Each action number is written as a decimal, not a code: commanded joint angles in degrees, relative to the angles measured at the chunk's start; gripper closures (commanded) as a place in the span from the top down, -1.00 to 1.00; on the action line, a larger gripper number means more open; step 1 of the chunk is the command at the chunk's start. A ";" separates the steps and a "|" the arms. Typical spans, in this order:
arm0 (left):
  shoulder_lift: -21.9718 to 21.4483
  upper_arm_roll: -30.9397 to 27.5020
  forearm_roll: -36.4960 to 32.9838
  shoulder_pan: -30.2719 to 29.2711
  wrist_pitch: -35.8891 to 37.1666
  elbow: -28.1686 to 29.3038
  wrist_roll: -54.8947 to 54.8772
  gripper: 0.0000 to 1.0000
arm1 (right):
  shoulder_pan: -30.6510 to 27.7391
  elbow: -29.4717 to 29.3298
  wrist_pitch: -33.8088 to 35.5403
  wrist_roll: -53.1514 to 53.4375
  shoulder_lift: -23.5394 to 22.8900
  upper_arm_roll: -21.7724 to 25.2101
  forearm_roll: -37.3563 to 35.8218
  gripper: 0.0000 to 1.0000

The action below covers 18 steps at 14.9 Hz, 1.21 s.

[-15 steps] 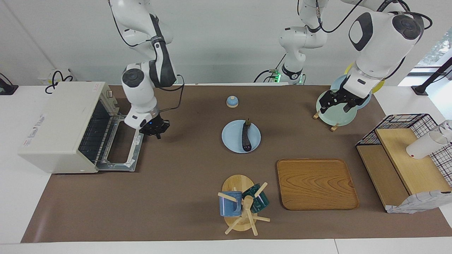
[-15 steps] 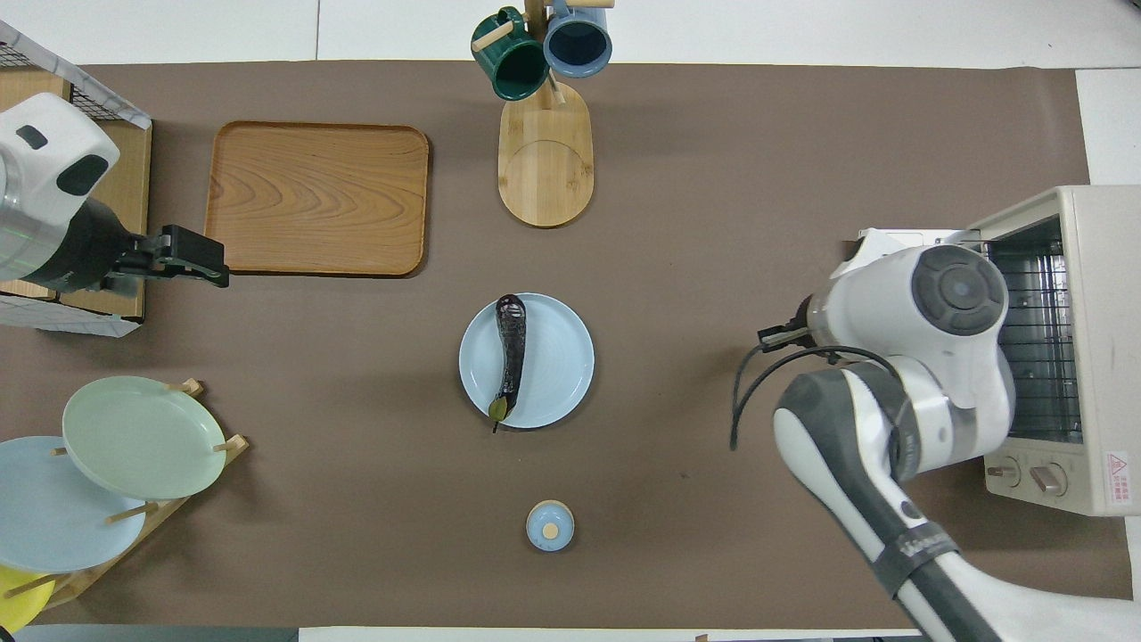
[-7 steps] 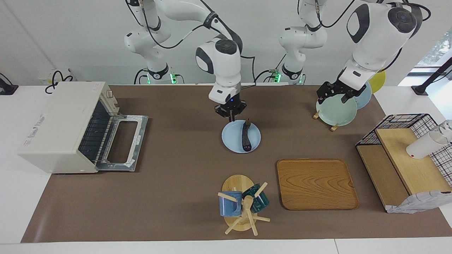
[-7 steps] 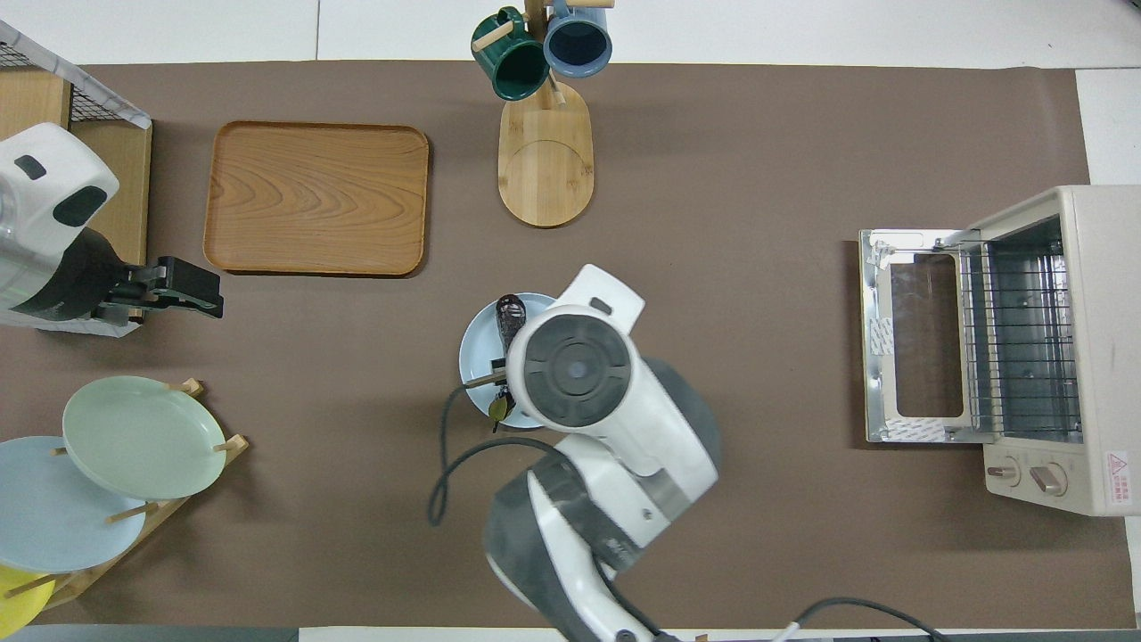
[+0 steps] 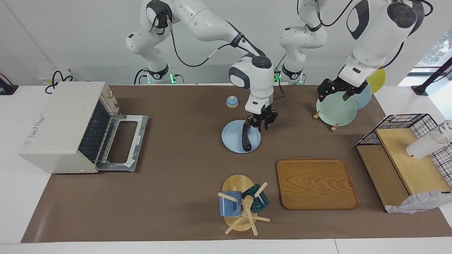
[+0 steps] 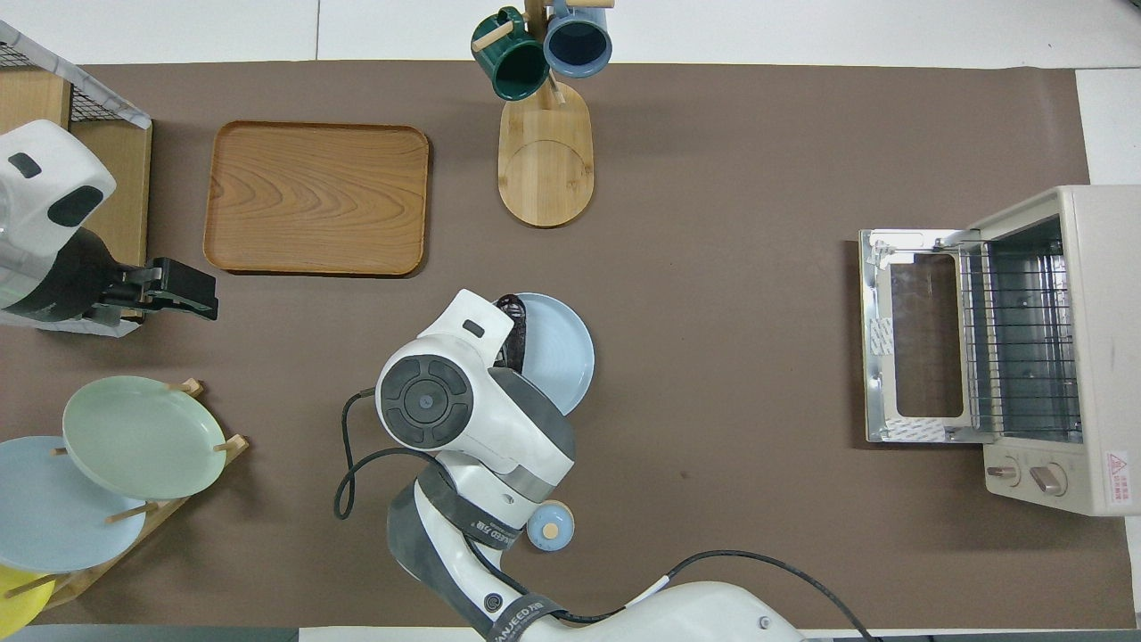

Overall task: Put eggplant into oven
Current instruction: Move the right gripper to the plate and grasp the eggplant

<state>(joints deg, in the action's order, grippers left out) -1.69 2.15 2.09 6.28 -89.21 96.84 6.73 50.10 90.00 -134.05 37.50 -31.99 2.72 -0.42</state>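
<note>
My right gripper [image 5: 261,124] hangs just off the blue plate's rim, beside the eggplant [image 5: 245,139]. Fingertips look parted, a visible gap between them, nothing pinched. Can't tell whether a tip touches the eggplant; looks just beside it. In the overhead view my right arm's wrist housing covers most of the eggplant, only its blunt end [image 6: 511,312] shows at the plate's 11 o'clock.

Eggplant lies flat on the plate, long axis running toward/away from me, stem end toward me. Plate sits mid-table on the brown mat [image 5: 183,197].

Oven [image 5: 60,123] is at my right arm's end of the table, roughly 9 o'clock from the plate in the facing view. Door [image 5: 122,143] is dropped fully open, flat on the mat, wire rack [image 5: 95,135] visible inside. Well apart from the eggplant.

My left gripper [image 5: 337,90] is up in the air between the wooden plate rack and the wooden shelf, at my left arm's end. Fingers spread, holding nothing. That arm waits.

Other stuff, facing view clock from the blue plate:
- small blue lid with wooden knob [image 5: 232,101], 12 o'clock, nearer me
- mug tree [image 5: 243,208] with blue and green mugs, 6 o'clock
- wooden tray [image 5: 316,183], 4 o'clock
- wire-mesh wooden shelf [image 5: 399,155] with a white cup [image 5: 423,145] on it, 3 o'clock, at the mat's edge
</note>
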 commanded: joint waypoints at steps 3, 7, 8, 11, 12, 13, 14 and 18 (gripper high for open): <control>-0.24 0.04 -0.77 0.22 1.14 -1.65 -0.49 1.00 | 1.67 6.06 -4.02 -0.06 1.84 0.18 -3.79 -0.08; -0.33 0.13 -0.42 -0.21 1.05 -1.57 -0.49 1.00 | 2.19 10.27 -7.18 -0.23 2.89 0.18 -3.88 -0.30; -0.33 0.13 -0.42 -0.30 1.05 -1.66 -0.40 1.00 | 2.20 10.80 -7.19 -0.24 2.98 0.18 -3.88 -0.42; -0.33 0.22 -0.42 -0.39 1.23 -1.66 -0.40 1.00 | 2.20 11.51 -7.10 -1.02 3.24 0.18 -5.54 -1.00; -0.33 0.31 -0.42 -0.39 1.23 -1.66 -0.40 1.00 | 2.20 10.99 -5.45 -1.72 3.42 0.27 -7.03 -1.00; -0.33 0.31 -0.42 -0.39 1.23 -1.57 -0.40 1.00 | 2.02 9.51 -0.99 -2.77 3.51 0.35 -10.00 -1.00; -0.41 0.31 -0.42 -0.48 1.31 -1.57 -0.40 1.00 | 1.50 5.92 5.49 -4.52 3.51 0.18 -13.08 -1.00; -0.33 0.31 -0.42 -0.39 1.32 -1.31 -0.14 1.00 | -0.78 5.87 18.02 -7.09 8.94 1.06 -15.56 -1.00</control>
<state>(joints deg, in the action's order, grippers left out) -1.70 2.18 2.09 6.26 -89.12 95.72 6.72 51.63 93.94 -119.62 32.02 -26.69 3.77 -13.99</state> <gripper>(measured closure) 0.000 0.969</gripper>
